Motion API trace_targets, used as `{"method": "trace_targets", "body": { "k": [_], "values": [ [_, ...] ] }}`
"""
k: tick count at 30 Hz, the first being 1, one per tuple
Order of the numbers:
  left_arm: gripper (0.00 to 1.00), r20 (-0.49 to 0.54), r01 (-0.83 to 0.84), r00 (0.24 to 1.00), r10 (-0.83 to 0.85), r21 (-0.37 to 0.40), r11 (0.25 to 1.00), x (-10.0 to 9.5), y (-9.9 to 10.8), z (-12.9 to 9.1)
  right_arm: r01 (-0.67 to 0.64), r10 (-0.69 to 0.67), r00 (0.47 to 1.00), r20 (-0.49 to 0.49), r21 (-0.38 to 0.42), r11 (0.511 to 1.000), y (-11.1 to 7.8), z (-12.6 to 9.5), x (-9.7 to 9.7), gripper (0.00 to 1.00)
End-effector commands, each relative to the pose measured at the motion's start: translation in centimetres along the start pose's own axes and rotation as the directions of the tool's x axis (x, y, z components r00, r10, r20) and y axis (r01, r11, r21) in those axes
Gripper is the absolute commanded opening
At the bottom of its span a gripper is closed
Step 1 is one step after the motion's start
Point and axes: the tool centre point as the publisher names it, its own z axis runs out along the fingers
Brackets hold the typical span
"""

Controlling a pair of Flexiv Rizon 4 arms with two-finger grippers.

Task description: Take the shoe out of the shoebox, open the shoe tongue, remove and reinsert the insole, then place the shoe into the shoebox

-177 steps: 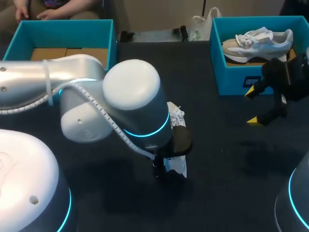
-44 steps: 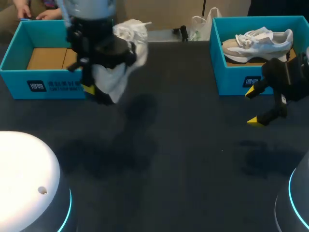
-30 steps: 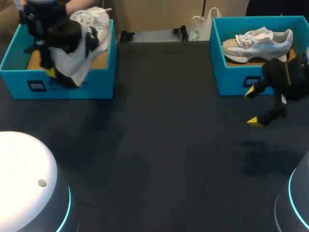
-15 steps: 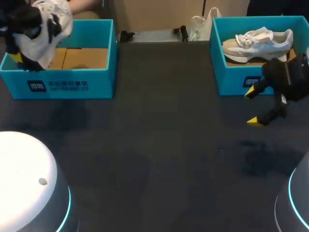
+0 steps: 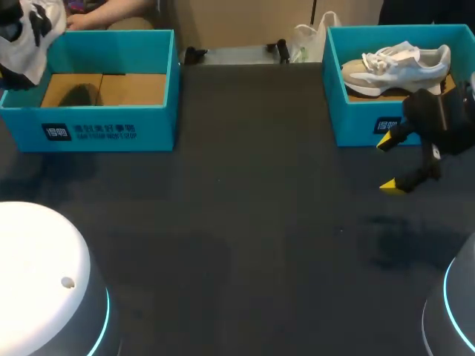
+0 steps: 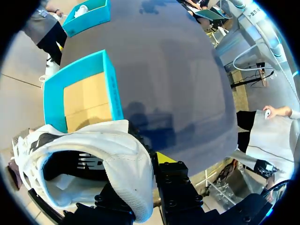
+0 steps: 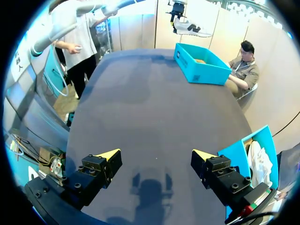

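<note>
White shoe [image 5: 30, 33]: pinching it by the heel collar in the left fingers [image 6: 164, 158], holding it raised by the far left end of the left shoebox [image 5: 104, 141]. Right fingers [image 5: 395, 185] spread wide, hovering over the bench [image 5: 260, 222] just in front of the right shoebox [image 5: 356, 126]. Judging placement as the current step: centring over the cardboard floor [image 5: 126, 87] before lowering, levelling the sole, clearing the teal walls, releasing only once seated. Noting a white-print label [image 5: 89, 132] on the box front; not reading it out.
</note>
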Motion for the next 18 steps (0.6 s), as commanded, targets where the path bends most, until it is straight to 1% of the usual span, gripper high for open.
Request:
{"method": "trace_targets", "body": {
  "k": [1,6,9,13,17,18],
  "values": [
    [0.00,-0.021,0.007,1.000,-0.007,0.018,1.000,-2.1,1.9,0.4,-0.001,0.001,1.000,0.001,0.003,1.000,0.0,0.1,0.1,1.00],
    [0.00,-0.014,0.046,0.999,-0.046,-0.015,0.999,-3.9,3.5,1.1,-0.001,0.001,1.000,0.001,0.003,1.000,0.0,0.1,0.1,1.00],
    [0.00,-0.018,0.045,0.999,-0.045,-0.009,0.999,-5.1,4.2,1.3,-0.001,0.001,1.000,0.001,0.003,1.000,0.0,0.1,0.1,1.00],
    [0.00,-0.009,0.027,1.000,-0.027,-0.003,1.000,-6.7,4.5,1.6,-0.001,0.001,1.000,0.001,0.003,1.000,0.0,0.1,0.1,1.00],
    [0.00,-0.008,0.009,1.000,-0.009,-0.001,1.000,-8.3,4.9,2.4,-0.001,0.001,1.000,0.001,0.003,1.000,0.0,0.1,0.1,1.00],
    [0.00,-0.007,0.021,1.000,-0.021,-0.018,1.000,-8.8,4.9,2.5,-0.001,0.001,1.000,0.001,0.003,1.000,0.0,0.1,0.1,1.00]
  ]
}}
